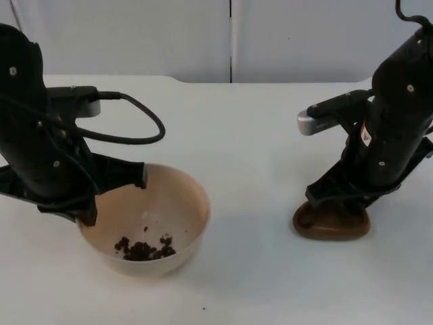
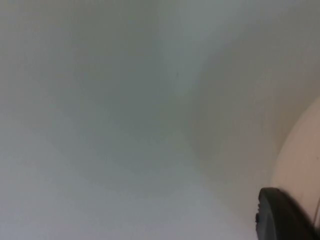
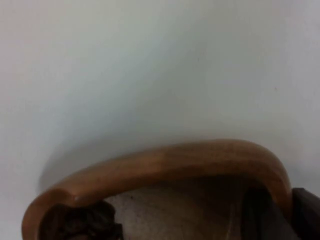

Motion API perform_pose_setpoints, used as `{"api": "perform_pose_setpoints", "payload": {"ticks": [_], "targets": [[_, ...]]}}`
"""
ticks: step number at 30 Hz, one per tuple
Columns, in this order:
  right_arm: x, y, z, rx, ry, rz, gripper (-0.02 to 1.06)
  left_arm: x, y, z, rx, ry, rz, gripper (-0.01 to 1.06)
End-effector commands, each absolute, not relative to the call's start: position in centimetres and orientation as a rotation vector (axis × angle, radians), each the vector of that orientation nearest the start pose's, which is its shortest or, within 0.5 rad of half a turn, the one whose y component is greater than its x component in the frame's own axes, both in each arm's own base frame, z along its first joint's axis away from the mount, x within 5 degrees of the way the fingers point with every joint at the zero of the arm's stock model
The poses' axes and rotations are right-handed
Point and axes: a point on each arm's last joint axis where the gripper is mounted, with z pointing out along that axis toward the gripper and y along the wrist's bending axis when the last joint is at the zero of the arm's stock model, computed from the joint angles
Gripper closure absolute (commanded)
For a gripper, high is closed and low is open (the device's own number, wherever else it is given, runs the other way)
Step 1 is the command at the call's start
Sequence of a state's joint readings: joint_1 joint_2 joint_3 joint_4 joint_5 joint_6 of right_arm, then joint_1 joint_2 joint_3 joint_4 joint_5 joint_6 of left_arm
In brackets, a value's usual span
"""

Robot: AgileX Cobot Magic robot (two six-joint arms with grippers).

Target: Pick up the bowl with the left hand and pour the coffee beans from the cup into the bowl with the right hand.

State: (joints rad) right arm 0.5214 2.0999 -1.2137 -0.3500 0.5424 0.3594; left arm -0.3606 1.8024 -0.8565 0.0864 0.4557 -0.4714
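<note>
A beige bowl (image 1: pixel 172 203) stands at the front left of the table with a small heap of coffee beans (image 1: pixel 143 249) in its near side. My left gripper (image 1: pixel 114 196) is shut on the bowl's left rim, one finger inside and one outside. The left wrist view shows the bowl's pale wall (image 2: pixel 300 160) beside a black fingertip (image 2: pixel 280 215). A brown wooden cup (image 1: pixel 331 227) stands upright on the table at the right. My right gripper (image 1: pixel 336 202) is on its far rim, shut on the cup's wall. The cup's rim (image 3: pixel 165 162) curves close before that arm's camera, with dark lumps (image 3: pixel 85 222) inside.
A single stray bean (image 1: pixel 203 309) lies on the white table (image 1: pixel 250 156) in front of the bowl. The grey partition wall (image 1: pixel 203 34) closes the back. Bare table lies between bowl and cup.
</note>
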Motion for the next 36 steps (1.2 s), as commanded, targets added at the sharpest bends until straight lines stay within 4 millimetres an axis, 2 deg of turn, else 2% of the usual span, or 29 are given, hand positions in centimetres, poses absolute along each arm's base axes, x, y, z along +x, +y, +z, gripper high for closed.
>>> {"api": "perform_pose_setpoints", "payload": {"ticks": [1,7,10,12,14,15,16,19,21,22,25,26,28,31,35,36], "targets": [[34.7,17.9,9.1,-0.637,2.769,-0.146,1.05,28.9,-10.5,12.4,-0.046,2.882,-0.080,1.05],[34.7,17.9,9.2,-0.637,2.765,-0.143,1.05,29.0,-10.4,12.3,-0.028,2.882,-0.068,1.05],[34.7,17.9,9.2,-0.637,2.765,-0.143,1.05,29.0,-10.4,12.3,-0.028,2.882,-0.068,0.99],[34.7,17.9,9.2,-0.626,2.768,-0.142,1.04,29.0,-10.4,12.3,-0.028,2.882,-0.068,0.87],[34.7,17.9,9.2,-0.626,2.768,-0.142,0.98,29.0,-10.5,12.4,-0.028,2.878,-0.071,0.72],[34.7,17.9,9.2,-0.626,2.768,-0.142,0.98,29.0,-10.5,12.4,-0.028,2.878,-0.071,0.72],[34.7,17.9,9.2,-0.626,2.766,-0.140,0.95,29.0,-10.5,12.4,-0.024,2.872,-0.073,0.63],[34.7,17.9,9.2,-0.626,2.766,-0.140,0.78,29.1,-10.5,12.4,-0.034,2.869,-0.079,0.44],[34.8,18.0,9.2,-0.625,2.763,-0.137,0.65,29.1,-10.5,12.4,-0.034,2.869,-0.079,0.37],[34.8,18.0,9.2,-0.625,2.763,-0.137,0.65,29.1,-10.5,12.4,-0.034,2.869,-0.079,0.37],[34.9,18.1,9.3,-0.616,2.746,-0.118,0.42,29.1,-10.5,12.4,-0.035,2.867,-0.081,0.36],[34.9,18.1,9.3,-0.616,2.746,-0.118,0.42,29.1,-10.5,12.4,-0.035,2.867,-0.081,0.36],[34.9,18.2,9.3,-0.616,2.739,-0.111,0.34,29.1,-10.5,12.8,-0.037,2.852,-0.090,0.36],[35.0,18.2,9.8,-0.612,2.727,-0.104,0.31,29.1,-10.5,13.5,-0.032,2.832,-0.097,0.36],[35.0,18.2,12.2,-0.592,2.675,-0.081,0.31,29.0,-10.4,15.4,-0.026,2.769,-0.124,0.36],[35.0,18.2,12.2,-0.592,2.675,-0.081,0.31,29.0,-10.4,15.4,-0.026,2.769,-0.124,0.36]]}}
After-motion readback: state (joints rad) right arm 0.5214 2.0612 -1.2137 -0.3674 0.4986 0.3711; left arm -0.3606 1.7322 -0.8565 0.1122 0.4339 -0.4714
